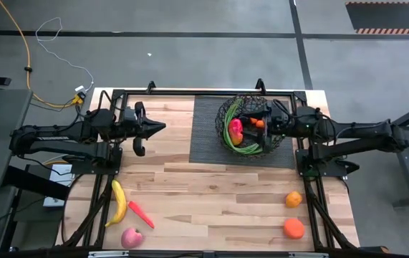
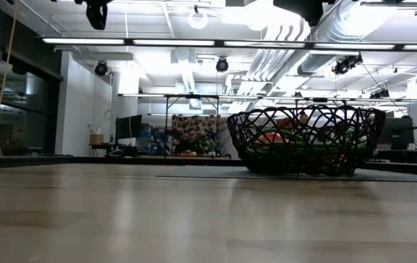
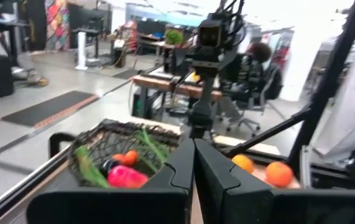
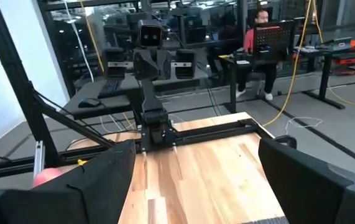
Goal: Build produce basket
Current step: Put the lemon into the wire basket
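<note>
Left gripper (image 1: 160, 127): fingers pressed tight together with nothing between them, parked well to the left of the basket (image 1: 250, 126), which can be treated as the landmark.

Banana (image 1: 119, 202), carrot (image 1: 140, 213), apple (image 1: 132, 238): left lying on the wood far from the basket, over at the near-left corner of the table (image 1: 211, 201). Not collected yet.

Basket: sat on the dark mat (image 1: 210, 129), already loaded with green beans (image 1: 234, 142), the pepper (image 1: 236, 130) and two small tomatoes (image 1: 259, 123).

Right gripper (image 1: 265, 123): fingers spread wide, nothing gripped, hovering right over the basket's right side.

Oranges (image 1: 294, 198) (image 1: 294, 228): near-right of the basket, well apart from it.

What could go wrong: if that right gripper gets pulled back low, the wire rim could probably be snagged and the whole basket dragged or tipped, beans included. Round oranges could easily be nudged and rolled off the near edge if approached off-centre.
</note>
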Motion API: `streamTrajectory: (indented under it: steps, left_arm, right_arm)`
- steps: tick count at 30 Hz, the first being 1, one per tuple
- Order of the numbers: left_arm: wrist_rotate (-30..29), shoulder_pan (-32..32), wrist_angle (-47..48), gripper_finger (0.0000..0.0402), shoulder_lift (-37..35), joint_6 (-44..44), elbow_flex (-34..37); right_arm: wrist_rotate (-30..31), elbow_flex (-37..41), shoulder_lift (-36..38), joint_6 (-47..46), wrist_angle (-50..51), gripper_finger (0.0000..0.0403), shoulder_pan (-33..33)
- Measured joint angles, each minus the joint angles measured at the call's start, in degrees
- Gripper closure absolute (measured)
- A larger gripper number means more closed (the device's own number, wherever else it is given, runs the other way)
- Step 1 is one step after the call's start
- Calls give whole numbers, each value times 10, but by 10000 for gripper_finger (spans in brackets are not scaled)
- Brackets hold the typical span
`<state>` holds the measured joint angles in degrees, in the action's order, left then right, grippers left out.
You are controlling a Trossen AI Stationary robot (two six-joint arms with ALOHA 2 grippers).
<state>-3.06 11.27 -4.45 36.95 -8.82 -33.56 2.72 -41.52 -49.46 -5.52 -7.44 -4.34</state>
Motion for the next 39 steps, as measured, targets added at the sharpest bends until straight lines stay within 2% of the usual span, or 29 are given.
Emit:
streamTrajectory:
  steps: [6, 20, 24, 27, 32, 36, 39]
  left_arm:
    - [12, 0, -22, 401, 0, 33, 0]
    - [12, 0, -18, 401, 0, 40, 0]
    - [12, 0, -18, 401, 0, 40, 0]
    - [12, 0, -18, 401, 0, 39, 0]
    - [12, 0, -18, 401, 0, 35, 0]
    - [12, 0, -18, 401, 0, 35, 0]
    - [12, 0, -18, 401, 0, 35, 0]
  right_arm:
    - [-2, -4, -1, 0, 11, 70, 0]
    - [-8, -5, -1, 4, 21, 71, 0]
    - [-5, -5, -1, -90, 31, 71, 0]
    - [-20, -25, 1, -184, 132, 71, 7]
    - [-68, -84, -11, -350, 423, 71, 57]
    - [-139, -97, -21, -542, 604, 71, 124]
    - [-166, -97, -31, -691, 696, 71, 191]
